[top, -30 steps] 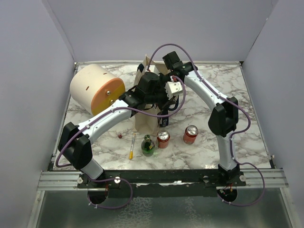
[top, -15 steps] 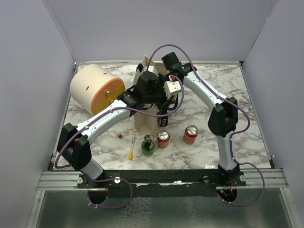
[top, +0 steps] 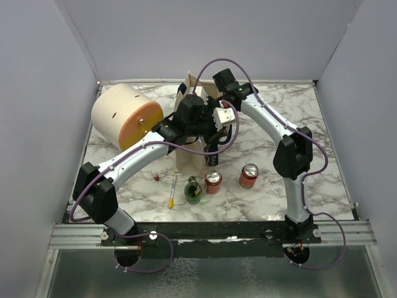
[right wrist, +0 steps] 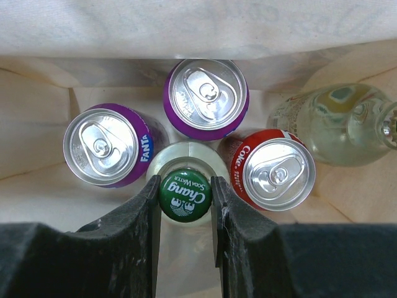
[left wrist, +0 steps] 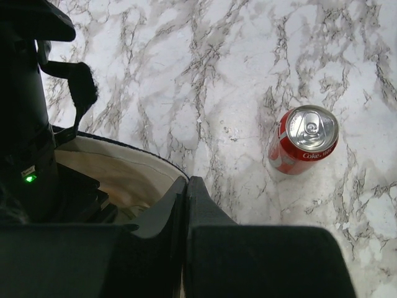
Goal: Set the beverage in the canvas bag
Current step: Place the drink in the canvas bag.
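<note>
The flat stone table top [top: 335,155] is white with grey wiggly lines. The tall cream canvas bag [top: 189,162] is plain inside. In it are a round purple metal can [right wrist: 206,96], a second purple can with white letters [right wrist: 107,146], a round red metal can [right wrist: 272,169] and a clear glass bottle with a green cap [right wrist: 185,194].

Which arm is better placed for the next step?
Right. The right gripper holds the Chang bottle by its cap inside the canvas bag, so it likely just releases. The left gripper pinches the bag's rim.

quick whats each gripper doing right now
left gripper: closed, pinching the canvas bag at its rim
right gripper: closed on the Chang soda water bottle, inside the bag
</note>
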Controlling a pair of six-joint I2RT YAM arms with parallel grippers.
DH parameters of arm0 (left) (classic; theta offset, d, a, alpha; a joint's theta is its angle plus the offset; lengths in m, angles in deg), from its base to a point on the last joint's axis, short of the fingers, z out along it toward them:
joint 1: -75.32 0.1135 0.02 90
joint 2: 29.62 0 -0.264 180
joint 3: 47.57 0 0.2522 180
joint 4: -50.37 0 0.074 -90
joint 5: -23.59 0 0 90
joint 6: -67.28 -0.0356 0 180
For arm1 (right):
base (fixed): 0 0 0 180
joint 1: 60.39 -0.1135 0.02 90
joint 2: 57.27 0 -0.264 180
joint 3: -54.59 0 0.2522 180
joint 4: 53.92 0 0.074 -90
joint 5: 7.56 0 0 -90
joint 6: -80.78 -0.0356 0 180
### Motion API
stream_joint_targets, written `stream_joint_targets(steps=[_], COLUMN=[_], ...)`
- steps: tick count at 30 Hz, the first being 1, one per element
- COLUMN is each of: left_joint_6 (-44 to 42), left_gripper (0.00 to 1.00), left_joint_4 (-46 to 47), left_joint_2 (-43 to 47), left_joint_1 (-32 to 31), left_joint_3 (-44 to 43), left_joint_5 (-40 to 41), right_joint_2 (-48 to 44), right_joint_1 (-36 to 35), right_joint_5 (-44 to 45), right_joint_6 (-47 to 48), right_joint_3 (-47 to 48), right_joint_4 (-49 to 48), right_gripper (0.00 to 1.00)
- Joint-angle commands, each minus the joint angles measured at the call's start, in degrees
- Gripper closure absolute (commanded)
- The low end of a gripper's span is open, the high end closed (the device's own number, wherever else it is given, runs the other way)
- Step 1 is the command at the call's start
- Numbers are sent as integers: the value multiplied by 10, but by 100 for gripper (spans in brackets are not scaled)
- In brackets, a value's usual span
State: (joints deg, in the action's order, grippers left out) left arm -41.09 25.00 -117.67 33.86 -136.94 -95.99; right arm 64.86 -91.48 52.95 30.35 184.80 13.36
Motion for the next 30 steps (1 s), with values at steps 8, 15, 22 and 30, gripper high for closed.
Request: stream_joint_targets(steps=[8,15,22,30], left_joint_6=[-33,-44,-48,-47], left_gripper=[100,100,100,100], left_joint_4=[24,22,24,24], left_joint_2=[32,25,21,19], left_joint_1=[-6,-6,-6,-6], left_joint_3=[3,-5,-8,-9], left_joint_5=[-61,-63,-62,-64], right_joint_2=[66,65,75,67], right_joint_1=[21,21,21,21], right_joint_5=[68,45,-2,-34], right_joint_6=[64,58,48,63], right_joint_3=[-22,19,62,53], right_joint_4=[112,126,153,168], right_gripper=[93,72,59,42])
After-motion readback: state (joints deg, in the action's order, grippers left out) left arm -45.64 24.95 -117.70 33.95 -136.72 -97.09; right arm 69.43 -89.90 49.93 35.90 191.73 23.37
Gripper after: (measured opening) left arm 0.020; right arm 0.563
